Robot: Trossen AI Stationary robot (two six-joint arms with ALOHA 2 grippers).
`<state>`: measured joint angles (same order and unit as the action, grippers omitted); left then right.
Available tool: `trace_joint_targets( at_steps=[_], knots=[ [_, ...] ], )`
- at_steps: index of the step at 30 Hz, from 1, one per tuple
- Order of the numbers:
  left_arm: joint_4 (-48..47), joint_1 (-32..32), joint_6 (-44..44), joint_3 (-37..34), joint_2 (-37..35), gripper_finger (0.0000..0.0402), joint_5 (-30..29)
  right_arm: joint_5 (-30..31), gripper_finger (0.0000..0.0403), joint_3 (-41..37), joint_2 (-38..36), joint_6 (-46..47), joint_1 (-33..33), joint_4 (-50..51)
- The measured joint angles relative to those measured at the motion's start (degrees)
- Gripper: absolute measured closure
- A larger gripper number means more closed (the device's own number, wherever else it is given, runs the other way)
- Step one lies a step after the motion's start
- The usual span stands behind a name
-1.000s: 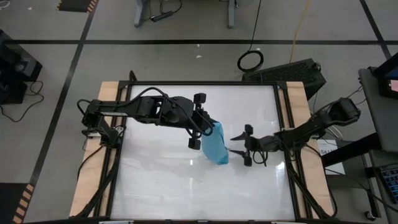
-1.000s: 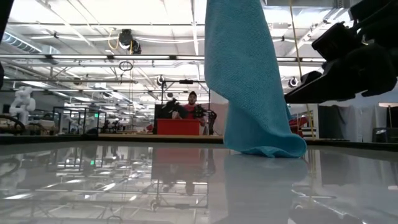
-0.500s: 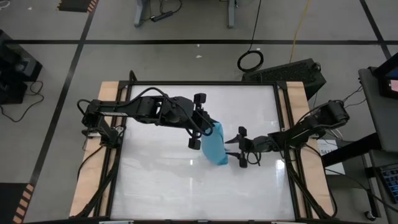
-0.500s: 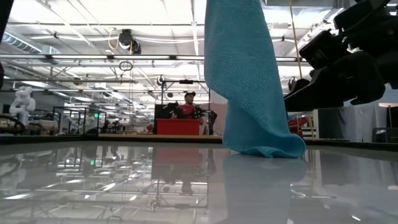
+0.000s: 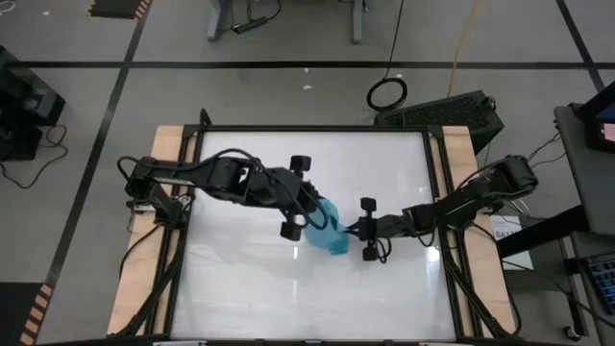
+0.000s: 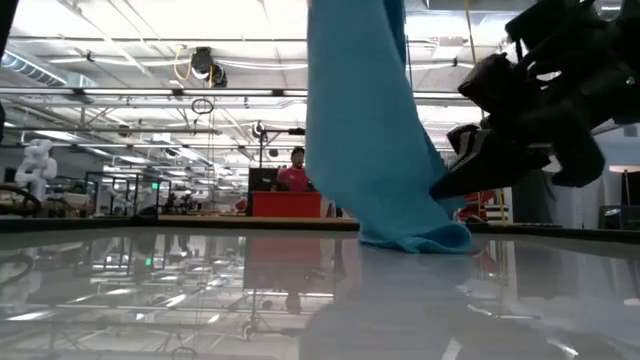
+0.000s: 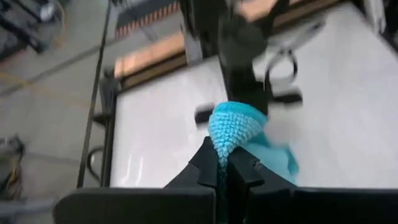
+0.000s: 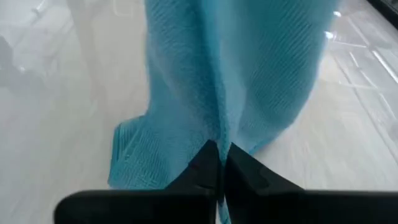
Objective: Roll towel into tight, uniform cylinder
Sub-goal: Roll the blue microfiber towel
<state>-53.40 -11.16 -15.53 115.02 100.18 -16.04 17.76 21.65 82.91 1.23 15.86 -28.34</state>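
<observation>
We held towel (image 5: 326, 227) hanging over middle of table (image 5: 240, 288), lower end crumpled on surface. Left gripper (image 7: 222, 163) clamped on top corner of towel. Right gripper (image 8: 219, 157) pinched together on fold lower down towel. No rolling done; we judged spreading and whole roll left.

White glossy table (image 5: 250, 288) with wooden side edges; the towel's (image 6: 415, 238) bunched lower end rests on it
</observation>
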Motion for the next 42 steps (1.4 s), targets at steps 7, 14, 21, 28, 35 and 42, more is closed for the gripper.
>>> trace_joint_targets(
  at_steps=[7, 14, 21, 28, 35, 42],
  knots=[
    [-9.33, -3.79, 4.78, 0.0, 0.0, 0.0397, -6.13, -0.09, 0.04, 4.17, -9.11, 0.97, 2.67, 15.71],
    [-17.55, -9.21, 8.87, 0.0, 0.0, 0.0397, -15.18, -0.1, 0.0402, 12.05, -18.9, 1.07, 8.52, 31.79],
    [-24.1, -14.52, 16.22, 0.0, -0.02, 0.0397, -21.42, -4.85, 0.0402, 22.23, -26.24, 1.1, 15.67, 43.95],
    [-23.85, -17.76, 18.27, 0.0, -0.02, 0.0397, -27.65, -7.02, 0.0403, 30.5, -29.36, 2.14, 18.77, 51.4],
    [-23.4, -17.88, 19.76, 0.0, -0.02, 0.0397, -30.0, -7.3, 0.0397, 32.61, -28.99, 6.9, 18.75, 58.17],
    [-21.59, -17.88, 19.72, -0.02, -0.02, 0.0397, -29.41, -7.32, 0.0382, 32.63, -25.41, 7.13, 18.75, 60.94]
  ],
)
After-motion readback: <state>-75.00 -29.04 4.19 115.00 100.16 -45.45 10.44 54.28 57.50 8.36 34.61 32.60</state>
